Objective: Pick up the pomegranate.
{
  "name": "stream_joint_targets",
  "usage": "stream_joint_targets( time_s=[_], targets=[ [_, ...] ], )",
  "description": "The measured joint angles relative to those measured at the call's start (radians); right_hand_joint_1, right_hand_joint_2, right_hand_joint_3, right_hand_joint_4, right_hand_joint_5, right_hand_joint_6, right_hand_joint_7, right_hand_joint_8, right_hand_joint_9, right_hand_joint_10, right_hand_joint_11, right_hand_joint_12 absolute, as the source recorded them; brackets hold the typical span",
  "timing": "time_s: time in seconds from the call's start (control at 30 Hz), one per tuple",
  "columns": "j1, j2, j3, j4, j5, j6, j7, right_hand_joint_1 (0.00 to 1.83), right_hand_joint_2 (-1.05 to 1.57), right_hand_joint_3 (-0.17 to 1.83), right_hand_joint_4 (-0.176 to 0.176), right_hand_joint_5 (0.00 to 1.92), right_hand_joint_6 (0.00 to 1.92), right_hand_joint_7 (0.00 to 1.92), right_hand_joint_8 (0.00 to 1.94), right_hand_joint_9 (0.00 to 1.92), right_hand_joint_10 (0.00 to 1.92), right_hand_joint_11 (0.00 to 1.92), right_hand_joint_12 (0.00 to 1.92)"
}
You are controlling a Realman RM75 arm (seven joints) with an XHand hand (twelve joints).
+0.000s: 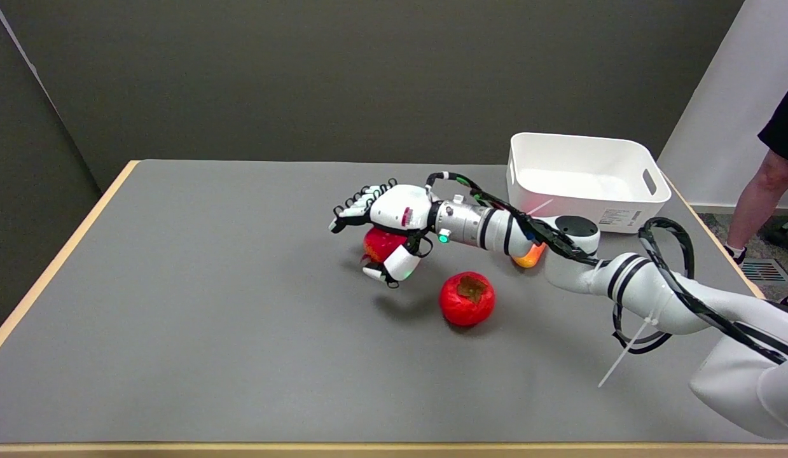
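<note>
From the head view, your right hand (386,224) arches over the round red pomegranate (381,243) on the grey table (177,286), fingers spread above, thumb below. Whether it grips yet, I cannot tell; lifting is left.

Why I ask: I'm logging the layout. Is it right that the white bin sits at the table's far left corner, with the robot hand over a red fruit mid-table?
Not quite. The head view shows the white bin at the table's far right corner, not the left. The rest holds: the robot hand is over a red fruit mid-table.
</note>
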Motion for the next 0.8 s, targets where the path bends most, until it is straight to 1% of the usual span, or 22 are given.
stream_joint_targets(
  time_s=[0.07,0.2,0.8],
  targets=[
    [0.001,-0.001,0.007,-0.012,0.000,0.002,-0.001,0.74,0.64,0.96,0.098,0.28,0.53,0.36,0.37,0.28,0.73,0.19,1.30],
    [0.003,-0.002,0.021,-0.030,0.000,0.007,-0.001,0.81,0.64,0.97,0.103,0.29,0.56,0.38,0.39,0.30,0.75,0.23,1.36],
    [-0.007,0.003,0.054,-0.068,0.000,0.038,-0.003,0.83,0.63,0.99,0.109,0.29,0.59,0.38,0.42,0.32,0.76,0.25,1.39]
  ],
)
